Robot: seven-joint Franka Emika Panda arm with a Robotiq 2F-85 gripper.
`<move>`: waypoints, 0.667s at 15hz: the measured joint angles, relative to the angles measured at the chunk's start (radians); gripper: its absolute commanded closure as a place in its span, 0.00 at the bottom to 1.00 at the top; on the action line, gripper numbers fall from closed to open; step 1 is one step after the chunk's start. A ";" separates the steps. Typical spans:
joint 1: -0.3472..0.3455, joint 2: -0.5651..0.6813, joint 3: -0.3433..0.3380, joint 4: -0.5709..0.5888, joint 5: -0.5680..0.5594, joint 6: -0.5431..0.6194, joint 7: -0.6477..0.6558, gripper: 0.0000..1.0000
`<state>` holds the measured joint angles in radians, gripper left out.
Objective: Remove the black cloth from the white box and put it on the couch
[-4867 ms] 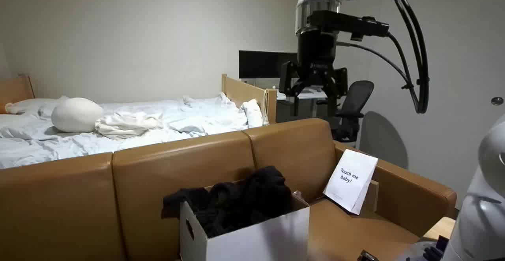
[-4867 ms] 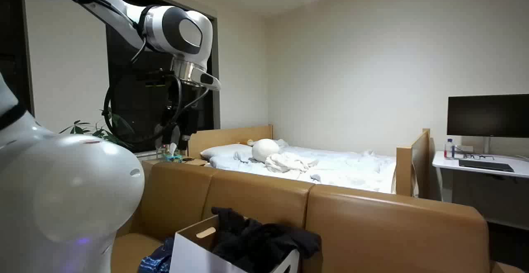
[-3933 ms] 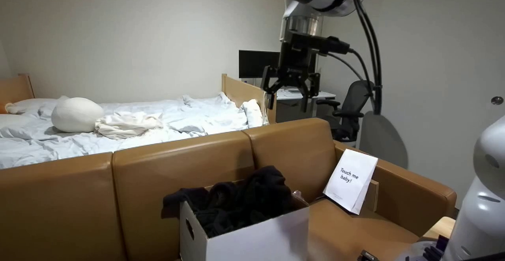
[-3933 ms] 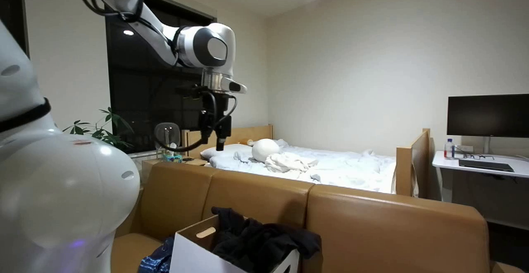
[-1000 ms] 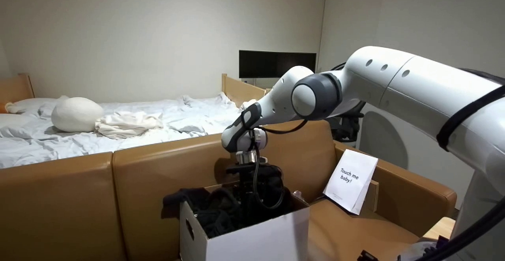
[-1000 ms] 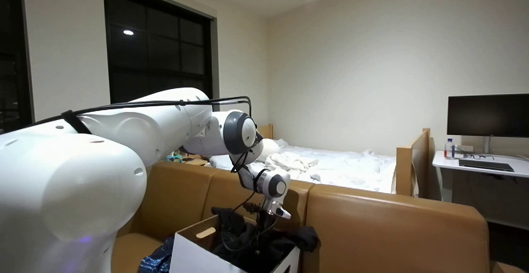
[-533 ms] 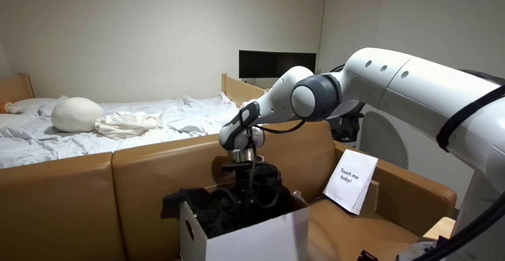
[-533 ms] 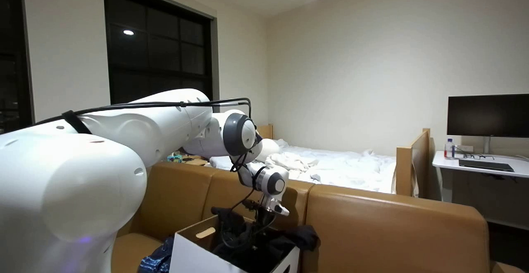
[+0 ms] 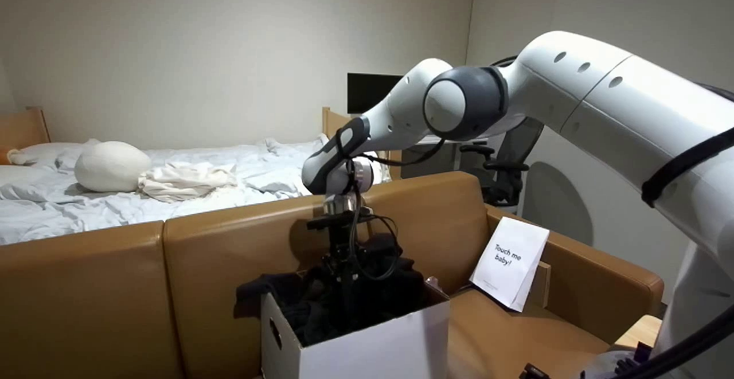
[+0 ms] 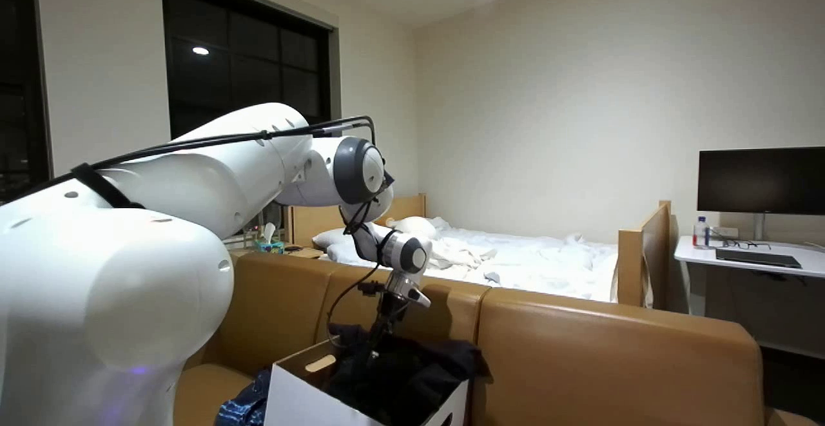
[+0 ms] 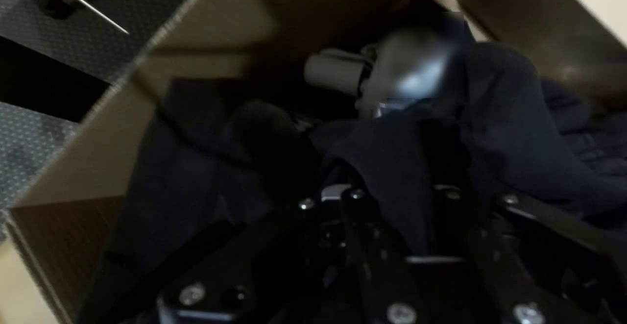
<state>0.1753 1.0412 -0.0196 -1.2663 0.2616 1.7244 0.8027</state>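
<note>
The black cloth (image 9: 395,293) lies bunched in the white box (image 9: 373,344), one end draped over the rim in both exterior views. The box stands on the brown leather couch (image 9: 258,241), in front of its backrest. My gripper (image 9: 345,304) points down into the box, its fingertips buried in dark folds. In the wrist view, a fold of the cloth (image 11: 392,167) runs up between the two fingers, which stand close together on it, so the gripper (image 11: 392,196) is shut on the cloth. Very dark lighting hides the exact contact.
Inside the box, a pale cylinder (image 11: 335,71) and a shiny object (image 11: 416,76) lie beside the cloth. A white paper bag (image 9: 510,264) leans in the couch corner. Blue patterned fabric (image 10: 245,403) lies beside the box. The couch's backrest (image 10: 612,342) rises behind the box.
From high above the couch, the gripper came down into the box and its fingers drew together. Over the last half second the arm rose slightly, and the cloth's overhanging end shifted inward.
</note>
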 measured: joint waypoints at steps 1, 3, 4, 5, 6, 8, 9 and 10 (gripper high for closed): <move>0.003 -0.037 0.009 -0.015 0.000 -0.069 0.000 0.95; 0.005 -0.113 0.023 -0.047 0.006 -0.176 0.000 0.95; 0.004 -0.152 0.028 -0.062 0.015 -0.227 0.000 0.95; 0.002 -0.190 0.030 -0.077 0.026 -0.273 0.000 0.95; 0.000 -0.231 0.031 -0.094 0.038 -0.310 0.000 0.95; -0.001 -0.317 0.030 -0.142 0.049 -0.341 0.000 0.95; -0.001 -0.365 0.029 -0.175 0.049 -0.341 0.000 0.95; -0.001 -0.412 0.028 -0.211 0.049 -0.339 0.000 0.95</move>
<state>0.1741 0.6289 0.0084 -1.4773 0.3106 1.3851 0.8027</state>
